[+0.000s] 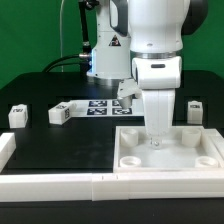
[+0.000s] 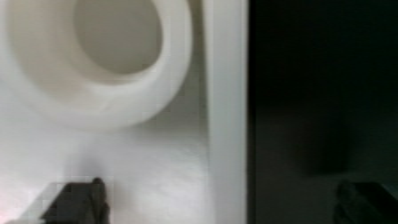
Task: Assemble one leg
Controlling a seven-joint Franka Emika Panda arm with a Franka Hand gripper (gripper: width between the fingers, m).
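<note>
The large white tray (image 1: pixel 200 158) with round corner sockets lies at the front of the exterior view's right. My gripper (image 1: pixel 157 138) reaches straight down onto its far rim. In the wrist view, my gripper (image 2: pixel 221 202) is open. One dark fingertip (image 2: pixel 75 202) is over the tray's white surface (image 2: pixel 107 140), next to a round socket (image 2: pixel 98 40). The other fingertip (image 2: pixel 365 202) is over the black table, so the tray's edge lies between them. It holds nothing. Small white legs with tags lie on the table: one at the far left (image 1: pixel 18 115), one (image 1: pixel 60 113) nearer the middle, one at the right (image 1: pixel 195 110).
The marker board (image 1: pixel 100 106) lies behind the tray, near the arm's base. Long white border rails (image 1: pixel 60 184) run along the front edge and the left side (image 1: pixel 6 148).
</note>
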